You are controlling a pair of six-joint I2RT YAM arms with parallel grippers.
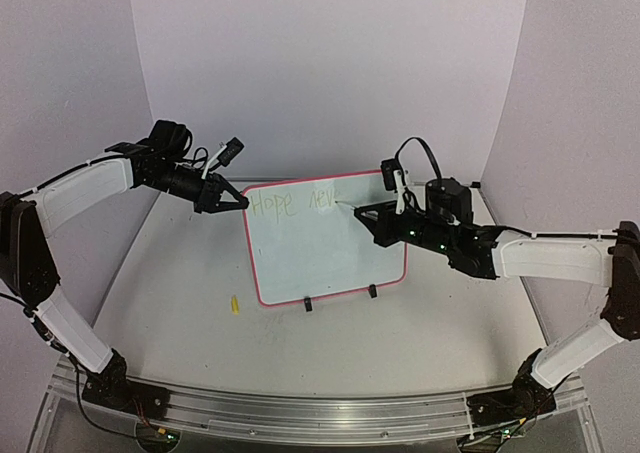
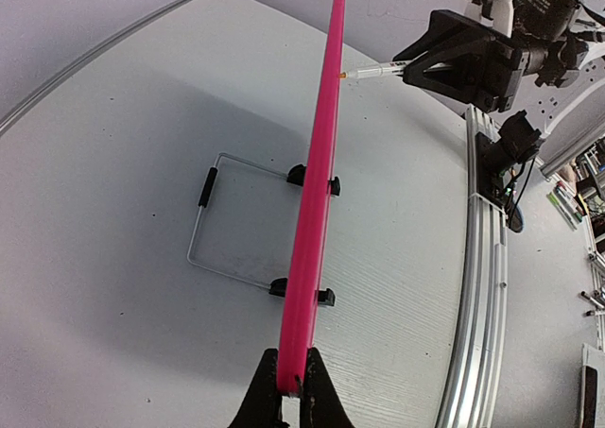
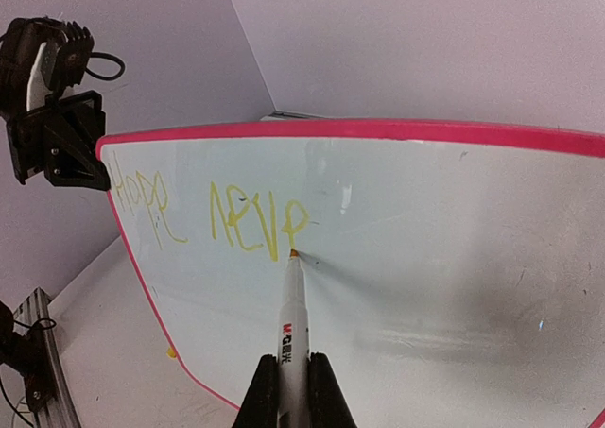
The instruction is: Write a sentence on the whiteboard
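Observation:
The whiteboard (image 1: pixel 325 243), white with a red-pink frame and two black clip feet, stands tilted mid-table. Yellow-green writing (image 1: pixel 295 203) along its top reads "Hope nev", with a part-formed letter after it; it also shows in the right wrist view (image 3: pixel 255 218). My left gripper (image 1: pixel 238 201) is shut on the board's upper left frame edge (image 2: pixel 307 286), seen edge-on in the left wrist view (image 2: pixel 295 383). My right gripper (image 1: pixel 368 213) is shut on a white marker (image 3: pixel 294 338), its tip touching the board just below the last letter. The right gripper also shows in the right wrist view (image 3: pixel 294 390).
A small yellow marker cap (image 1: pixel 235 303) lies on the table left of the board's lower corner. A wire stand (image 2: pixel 232 215) props the board from behind. An aluminium rail (image 1: pixel 300 413) runs along the near edge. Purple walls close in the back and sides.

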